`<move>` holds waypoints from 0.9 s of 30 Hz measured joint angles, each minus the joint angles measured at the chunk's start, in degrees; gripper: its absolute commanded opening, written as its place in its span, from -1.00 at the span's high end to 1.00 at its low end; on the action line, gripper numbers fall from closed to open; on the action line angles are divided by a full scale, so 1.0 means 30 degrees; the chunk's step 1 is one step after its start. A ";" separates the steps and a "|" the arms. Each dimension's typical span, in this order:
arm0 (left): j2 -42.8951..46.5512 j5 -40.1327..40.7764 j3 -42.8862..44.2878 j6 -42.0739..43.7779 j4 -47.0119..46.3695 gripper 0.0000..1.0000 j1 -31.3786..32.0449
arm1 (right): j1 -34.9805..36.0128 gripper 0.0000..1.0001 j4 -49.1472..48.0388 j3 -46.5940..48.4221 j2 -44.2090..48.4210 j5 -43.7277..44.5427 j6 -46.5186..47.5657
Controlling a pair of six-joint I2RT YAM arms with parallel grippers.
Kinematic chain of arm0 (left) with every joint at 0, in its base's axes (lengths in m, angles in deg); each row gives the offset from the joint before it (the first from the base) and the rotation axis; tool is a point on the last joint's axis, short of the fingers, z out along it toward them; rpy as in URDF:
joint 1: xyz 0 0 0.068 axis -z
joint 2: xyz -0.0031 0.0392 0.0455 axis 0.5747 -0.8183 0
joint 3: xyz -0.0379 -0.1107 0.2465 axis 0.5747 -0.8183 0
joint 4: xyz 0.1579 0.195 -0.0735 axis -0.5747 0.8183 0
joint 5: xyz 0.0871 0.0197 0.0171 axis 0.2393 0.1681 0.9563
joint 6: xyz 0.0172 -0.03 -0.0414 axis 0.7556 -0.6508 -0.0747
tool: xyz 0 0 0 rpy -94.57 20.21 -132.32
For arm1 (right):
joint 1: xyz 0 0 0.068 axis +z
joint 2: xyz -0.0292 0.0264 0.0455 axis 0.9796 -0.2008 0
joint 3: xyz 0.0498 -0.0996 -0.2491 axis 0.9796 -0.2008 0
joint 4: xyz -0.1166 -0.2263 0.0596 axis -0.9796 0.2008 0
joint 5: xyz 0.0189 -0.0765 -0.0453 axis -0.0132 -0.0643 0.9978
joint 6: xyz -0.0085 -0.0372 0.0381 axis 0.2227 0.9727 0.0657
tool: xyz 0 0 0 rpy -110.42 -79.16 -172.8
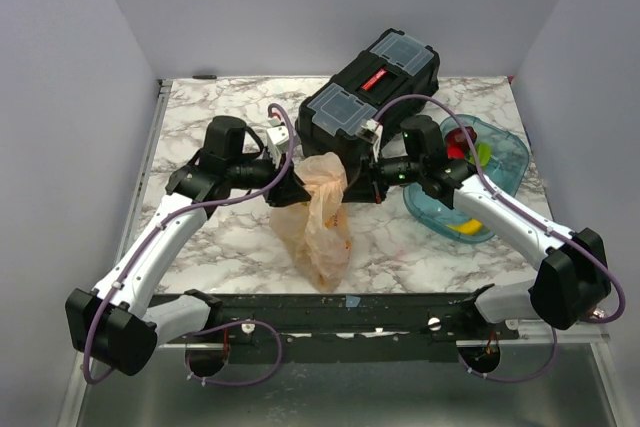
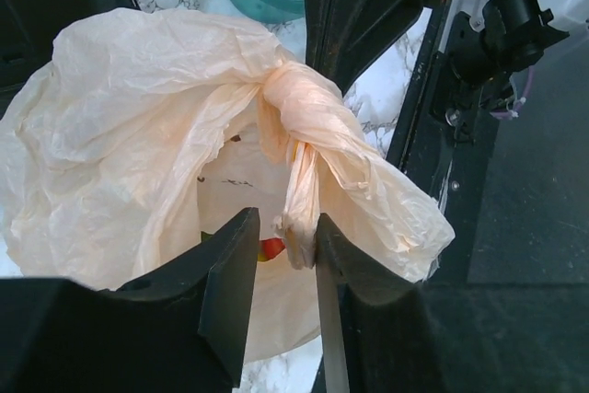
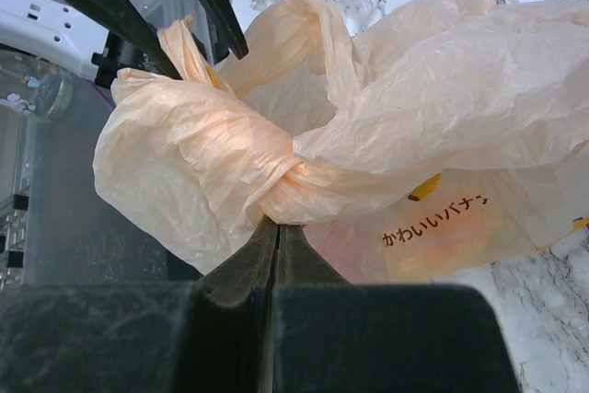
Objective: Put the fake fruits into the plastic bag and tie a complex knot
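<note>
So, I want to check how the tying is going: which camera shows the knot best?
Left wrist: the knot sits near centre, unobstructed, its twist plain. The right wrist view shows it too, but the right hand hides its underside. From the top external it is only a small peach bunch.

Knot (image 2: 308, 112) being tied in the plastic bag (image 2: 129, 135).
Its thin end (image 2: 302, 195) hangs between the left gripper (image 2: 287, 227)'s parted fingers.
</note>
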 measured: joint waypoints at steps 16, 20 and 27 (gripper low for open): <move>-0.0015 0.0554 -0.0568 -0.0889 -0.0321 1.00 -0.3599 | -0.0102 0.99 0.1683 -0.0911 0.1443 0.5763 0.3118; 0.0342 0.1559 -0.1508 -0.0415 0.0022 1.00 -0.4510 | -0.0160 0.99 0.1741 -0.1778 0.1559 0.7373 0.4430; 0.0000 0.2557 -0.2565 -0.0007 0.0357 1.00 -0.4758 | -0.0189 0.99 0.2339 -0.1996 0.1005 0.7781 0.5508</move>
